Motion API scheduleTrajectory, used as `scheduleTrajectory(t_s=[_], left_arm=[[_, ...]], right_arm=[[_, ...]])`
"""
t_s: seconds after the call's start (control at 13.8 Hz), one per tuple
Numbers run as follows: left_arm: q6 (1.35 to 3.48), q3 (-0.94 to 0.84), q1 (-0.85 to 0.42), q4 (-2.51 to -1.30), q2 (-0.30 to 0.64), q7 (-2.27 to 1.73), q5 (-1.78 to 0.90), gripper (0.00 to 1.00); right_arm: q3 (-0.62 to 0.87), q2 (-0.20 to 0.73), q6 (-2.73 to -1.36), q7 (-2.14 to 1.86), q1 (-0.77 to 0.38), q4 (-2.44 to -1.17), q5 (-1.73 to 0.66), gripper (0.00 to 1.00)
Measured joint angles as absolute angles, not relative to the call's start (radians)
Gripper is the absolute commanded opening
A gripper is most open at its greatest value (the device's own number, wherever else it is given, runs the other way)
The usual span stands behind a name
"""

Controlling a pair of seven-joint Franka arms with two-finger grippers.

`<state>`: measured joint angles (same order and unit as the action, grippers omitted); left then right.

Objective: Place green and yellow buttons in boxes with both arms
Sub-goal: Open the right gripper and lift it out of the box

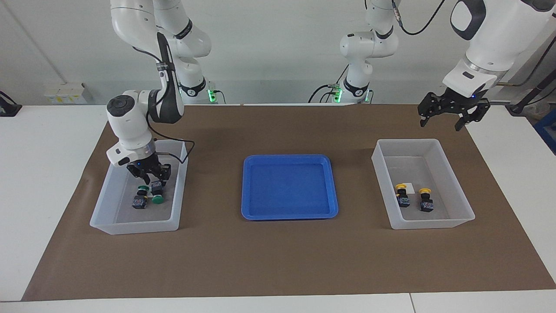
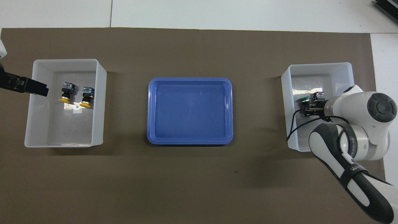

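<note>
The right gripper is low inside the box at the right arm's end of the desk, directly above two green buttons. Its jaws appear part spread, with one green button lying on its side just below them; whether the tips touch its body cannot be told. The other green button lies touching or just beside it on the box floor.

The left gripper hangs in the air above the outer side of the other box, jaws spread wide and empty. Two yellow buttons lie side by side on that box's floor, by a small white label.

Between the boxes the blue tray holds nothing.

Judgement: all four buttons are boxed and sorted by colour; the step in hand is the release and withdrawal of the right gripper. For a clean finish, the jaws should be opened fully before any lift, so the cap is not dragged. The lift should be straight up, clear of both buttons and the box walls. The dangling cable should be kept off the rim.
</note>
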<state>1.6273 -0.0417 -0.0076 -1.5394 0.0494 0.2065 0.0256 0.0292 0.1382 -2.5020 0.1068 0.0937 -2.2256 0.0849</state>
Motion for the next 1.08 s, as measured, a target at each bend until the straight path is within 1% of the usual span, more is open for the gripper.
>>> scheduleTrajectory(t_s=[0.14, 0.36, 0.51, 0.65, 0.87, 1.08], left_arm=[[1.648, -0.040, -0.007, -1.583, 0.028, 0.199, 0.026, 1.00], [1.654, -0.038, -0.007, -1.594, 0.013, 0.197, 0.026, 1.00], [1.654, -0.038, -0.007, -1.594, 0.011, 0.186, 0.020, 1.00], [1.654, -0.038, -0.007, -1.594, 0.010, 0.135, 0.001, 1.00], [1.654, -0.035, -0.005, -1.594, 0.010, 0.084, -0.030, 1.00], [1.649, -0.028, -0.004, -1.594, 0.010, 0.077, -0.035, 1.00]], right_arm=[[0.030, 0.122, -2.497, 0.107, 0.093, -2.210, 0.085, 1.00], [0.030, 0.065, -2.402, 0.107, 0.090, -2.157, 0.085, 1.00], [0.032, 0.018, -2.293, 0.107, 0.081, -2.097, 0.085, 1.00], [0.044, -0.016, -2.160, 0.107, 0.076, -2.009, 0.080, 1.00], [0.078, -0.029, -2.000, 0.116, 0.072, -1.863, 0.056, 1.00], [0.093, -0.027, -1.861, 0.131, 0.072, -1.744, 0.054, 1.00]])
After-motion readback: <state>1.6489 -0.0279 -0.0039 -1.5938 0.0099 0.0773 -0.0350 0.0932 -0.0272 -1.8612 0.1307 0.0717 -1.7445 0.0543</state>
